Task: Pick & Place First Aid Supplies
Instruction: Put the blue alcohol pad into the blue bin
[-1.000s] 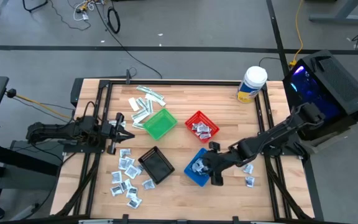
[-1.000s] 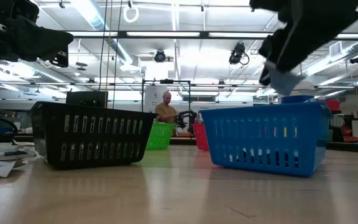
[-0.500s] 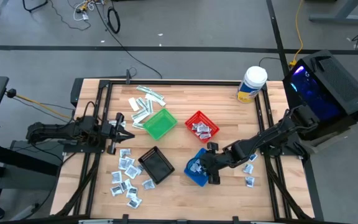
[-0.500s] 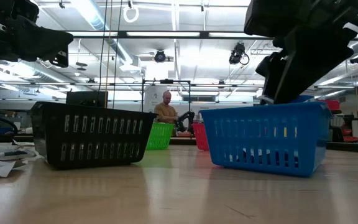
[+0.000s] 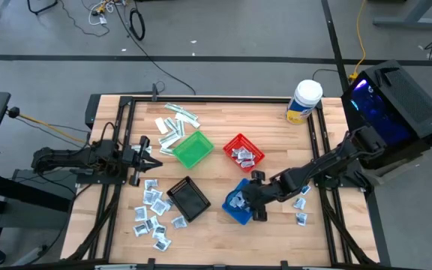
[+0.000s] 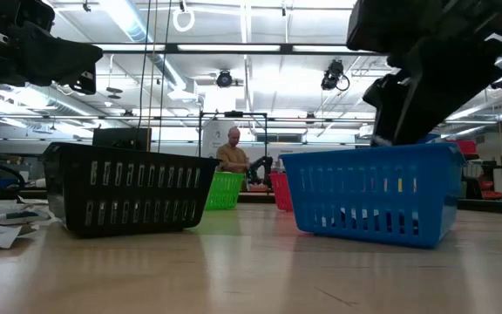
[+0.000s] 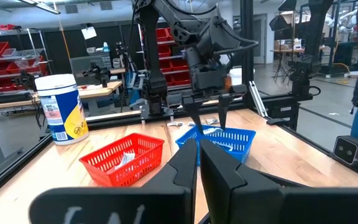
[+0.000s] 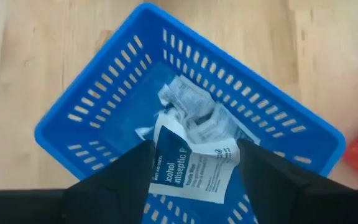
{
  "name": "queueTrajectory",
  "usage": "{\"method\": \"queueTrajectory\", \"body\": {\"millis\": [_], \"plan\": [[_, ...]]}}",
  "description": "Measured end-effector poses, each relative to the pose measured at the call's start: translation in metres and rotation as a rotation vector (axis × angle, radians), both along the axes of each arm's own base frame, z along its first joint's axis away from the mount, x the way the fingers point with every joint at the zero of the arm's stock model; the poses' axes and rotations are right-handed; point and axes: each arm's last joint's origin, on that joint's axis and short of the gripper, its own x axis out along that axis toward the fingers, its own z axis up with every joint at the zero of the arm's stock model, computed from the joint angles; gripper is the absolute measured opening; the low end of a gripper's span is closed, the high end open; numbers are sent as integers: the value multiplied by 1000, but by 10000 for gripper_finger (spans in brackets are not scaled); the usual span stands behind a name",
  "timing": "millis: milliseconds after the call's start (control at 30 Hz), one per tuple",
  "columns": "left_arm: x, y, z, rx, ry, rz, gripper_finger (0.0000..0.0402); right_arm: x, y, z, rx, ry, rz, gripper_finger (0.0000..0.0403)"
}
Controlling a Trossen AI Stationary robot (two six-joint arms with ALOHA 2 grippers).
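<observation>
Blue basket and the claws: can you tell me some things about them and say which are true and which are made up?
1. The right claw is over the blue basket. True.
2. The blue basket is empty. False: packets lie in it.
3. The left claw is shut. True.
4. The red basket sits on top of the green basket. False: they stand side by side on the table.
</observation>
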Motion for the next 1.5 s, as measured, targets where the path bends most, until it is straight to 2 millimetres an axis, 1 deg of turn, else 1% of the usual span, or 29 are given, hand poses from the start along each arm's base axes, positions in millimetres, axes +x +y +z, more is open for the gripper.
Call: {"method": "queueTrajectory", "body": {"millis": [233,400,600,767,933,1033,1167,1300,1500], "plan": [[0,0,0,0,0,0,25,0,-4,3,-12,-7,-1,302],[0,0,0,0,0,0,25,-2,-6,12,-51,-46,39,324],[0,0,0,0,0,0,25,-16,-12,34,-60,-74,62,322],[0,0,0,0,0,0,25,-38,-18,52,-60,-27,130,319],[0,0,0,0,0,0,25,-56,-25,64,-69,6,136,318],[0,0,0,0,0,0,25,-64,-28,67,-68,46,144,318],[0,0,0,0,0,0,25,-76,-29,65,-50,147,180,318],[0,0,0,0,0,0,25,-87,-26,62,-42,250,227,318],[0,0,0,0,-1,0,25,-97,-19,58,-63,293,283,318]]}}
